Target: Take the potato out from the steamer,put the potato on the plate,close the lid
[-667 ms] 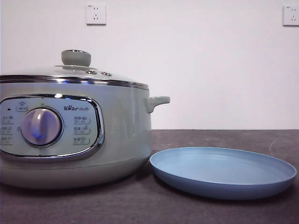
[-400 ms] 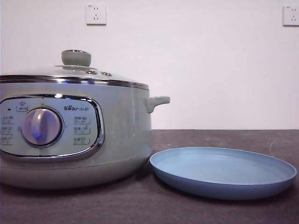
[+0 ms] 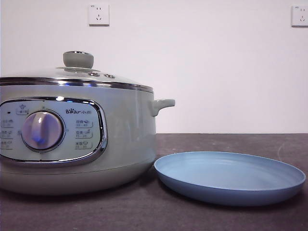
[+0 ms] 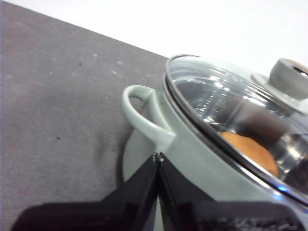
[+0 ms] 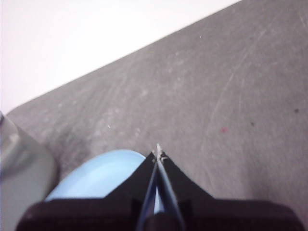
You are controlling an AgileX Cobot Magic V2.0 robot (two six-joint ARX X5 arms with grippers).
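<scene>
The pale grey-green steamer [image 3: 125,139] stands at the left of the front view with the glass lid [image 3: 72,76] shut on it, knob [image 3: 78,59] on top. The empty light-blue plate [image 3: 230,177] lies to its right. In the left wrist view the orange-brown potato [image 4: 250,150] shows through the lid [image 4: 216,98] inside the steamer [image 4: 192,154]. My left gripper [image 4: 158,156] is shut and empty, beside the steamer's side handle [image 4: 144,118]. My right gripper [image 5: 158,153] is shut and empty above the plate [image 5: 96,178]. Neither arm shows in the front view.
The dark grey table [image 3: 231,142] runs to a white wall with two sockets [image 3: 98,14]. In the right wrist view the steamer's edge [image 5: 19,168] is blurred, and bare table [image 5: 231,96] lies beyond the plate.
</scene>
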